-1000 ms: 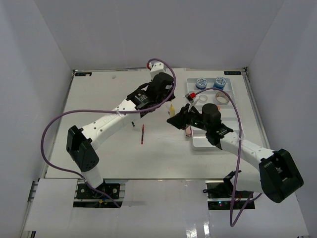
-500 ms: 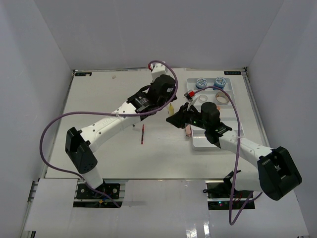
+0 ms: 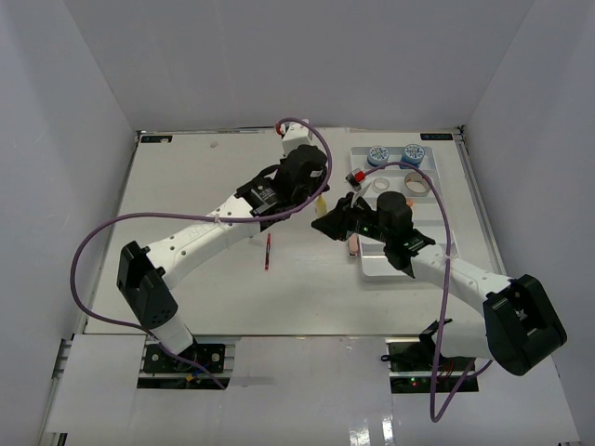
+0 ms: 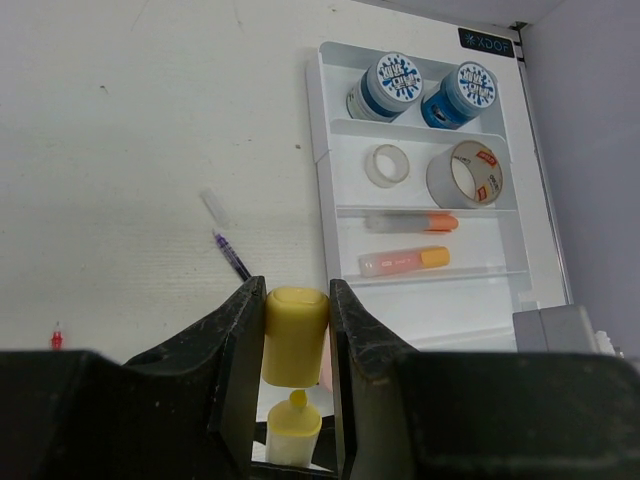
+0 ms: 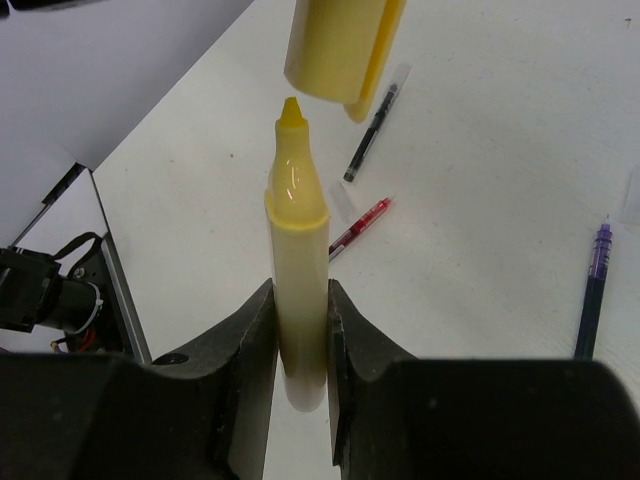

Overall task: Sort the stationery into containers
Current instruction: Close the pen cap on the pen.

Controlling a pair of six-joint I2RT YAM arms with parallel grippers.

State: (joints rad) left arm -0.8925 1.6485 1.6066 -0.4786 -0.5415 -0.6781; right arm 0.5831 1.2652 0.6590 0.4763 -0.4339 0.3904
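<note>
My left gripper (image 4: 297, 300) is shut on a yellow highlighter cap (image 4: 296, 335). Right below it my right gripper (image 5: 300, 300) is shut on the yellow highlighter body (image 5: 300, 290), which stands upright with its tip bare. The cap (image 5: 340, 45) hangs just over the tip, a small gap between them. In the top view both grippers meet left of the white tray (image 3: 381, 265). The tray (image 4: 322, 150) holds two blue-white tubs (image 4: 389, 82), two tape rolls (image 4: 462, 172) and two orange-capped markers (image 4: 405, 261).
On the table lie a red pen (image 3: 268, 252), a black pen (image 5: 372, 130) and a purple pen (image 4: 231, 256) with a clear cap beside it. A red-and-grey piece (image 3: 355, 177) sits at the tray's left edge. Grey walls enclose the table.
The left arm has shifted a little to the front, bringing the cap over the highlighter tip. The right arm has barely moved. Both grips are unchanged.
</note>
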